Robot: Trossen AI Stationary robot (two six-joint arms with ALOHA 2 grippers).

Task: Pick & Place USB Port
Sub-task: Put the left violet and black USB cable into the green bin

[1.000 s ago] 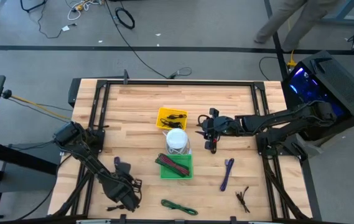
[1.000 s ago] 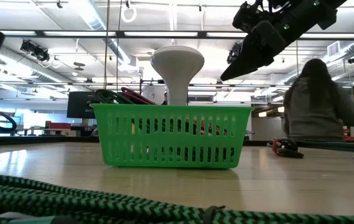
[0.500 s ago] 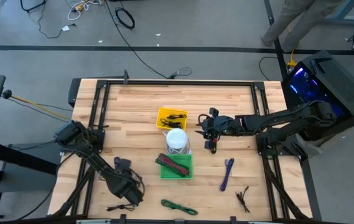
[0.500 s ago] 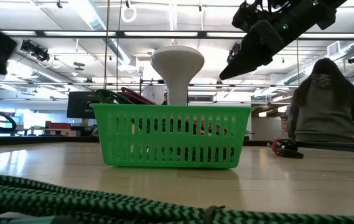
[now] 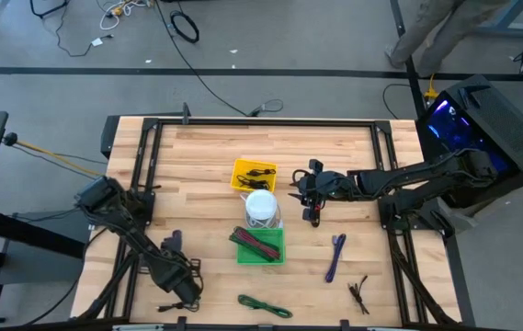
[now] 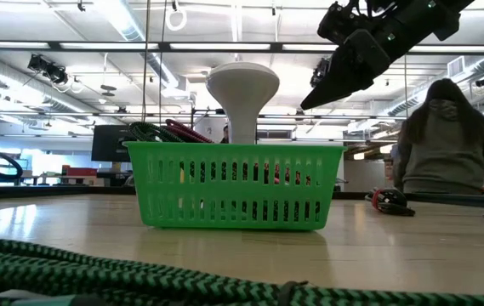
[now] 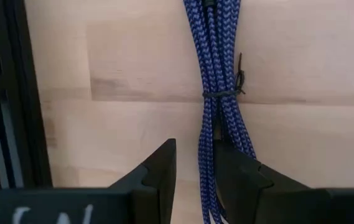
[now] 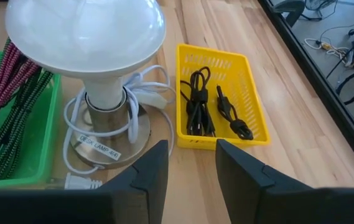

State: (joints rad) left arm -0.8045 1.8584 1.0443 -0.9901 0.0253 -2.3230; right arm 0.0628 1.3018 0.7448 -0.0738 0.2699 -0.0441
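The USB port (image 5: pixel 315 216) is a small black piece with red marks. It lies flat on the table right of the white lamp (image 5: pixel 261 207) and also shows in the low view (image 6: pixel 392 201). My right gripper (image 5: pixel 310 195) hovers open above it, high in the low view (image 6: pixel 331 81); its wrist view (image 8: pixel 186 168) faces the lamp and the yellow basket, and the port is out of that view. My left gripper (image 5: pixel 173 259) is open near the table's near-left corner, its right finger over a blue-purple braided strap (image 7: pixel 217 93) and its left finger beside it. My left gripper comes at the blue-purple strap's near end (image 7: pixel 206 186) along its length, one finger over it and the other to its left. The strap lies flat on the table. I cannot tell whether the fingers touch it.
A yellow basket (image 5: pixel 255 175) with dark wire ties stands beyond the lamp. A green basket (image 5: pixel 261 245) holds maroon and green straps. A purple strap (image 5: pixel 335 257), dark ties (image 5: pixel 360 292) and a green strap (image 5: pixel 264 306) lie toward the near edge. A person (image 6: pixel 446 144) sits beyond the table.
My left gripper has shifted a little toward the table's left edge near the blue-purple strap, and the dark arm that showed at the low view's upper left is gone from it. The right arm has kept still.
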